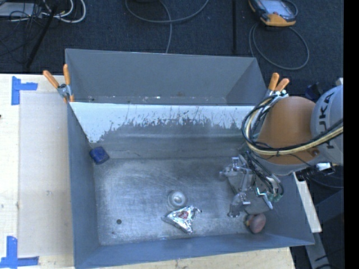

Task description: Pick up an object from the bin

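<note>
A small reddish-brown rounded lump (256, 222) is lying at the lower right of the grey metal bin (168, 83). From the left, a small blue block (99, 154), a clear round cap (177, 198) and a crumpled silver foil wrapper (183, 217) are sitting apart. The gripper (240, 205) is hovering just beside the lump; I cannot tell how wide it is. It looks like the approach step, and the next move calls for centring over the lump.

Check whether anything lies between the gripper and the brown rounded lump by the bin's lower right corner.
Nothing visible does. The gripper sits just above the brown rounded lump in the view, with bare bin floor between them. The crumpled silver foil wrapper and small clear round cap lie farther left, out of the way.
</note>
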You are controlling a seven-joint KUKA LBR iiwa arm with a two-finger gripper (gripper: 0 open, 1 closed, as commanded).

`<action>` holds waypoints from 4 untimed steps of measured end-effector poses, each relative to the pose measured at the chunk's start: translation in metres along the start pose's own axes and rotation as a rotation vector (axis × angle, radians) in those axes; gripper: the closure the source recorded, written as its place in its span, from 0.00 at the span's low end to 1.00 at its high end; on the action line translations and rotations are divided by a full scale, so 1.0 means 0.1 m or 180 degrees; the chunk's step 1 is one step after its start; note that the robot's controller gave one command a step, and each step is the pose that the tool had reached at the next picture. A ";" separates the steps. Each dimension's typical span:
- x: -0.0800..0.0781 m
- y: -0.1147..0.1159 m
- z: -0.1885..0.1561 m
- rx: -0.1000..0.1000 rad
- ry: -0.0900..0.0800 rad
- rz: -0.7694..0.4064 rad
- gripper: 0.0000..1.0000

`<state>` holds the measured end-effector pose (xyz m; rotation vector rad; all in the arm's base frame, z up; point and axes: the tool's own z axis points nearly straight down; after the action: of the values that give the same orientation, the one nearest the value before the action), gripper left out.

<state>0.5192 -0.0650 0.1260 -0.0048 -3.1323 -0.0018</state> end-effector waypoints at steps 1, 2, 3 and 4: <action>-0.37 0.15 -0.63 0.0004 -0.0056 -0.0072 0.00; 0.02 0.56 0.45 -0.0004 0.0006 -0.0211 0.00; 0.29 1.02 0.55 0.0003 -0.0041 -0.0342 0.00; 0.31 1.01 0.55 0.0004 -0.0012 -0.0345 1.00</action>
<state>0.4883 0.0366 0.0715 0.1650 -3.1319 -0.0004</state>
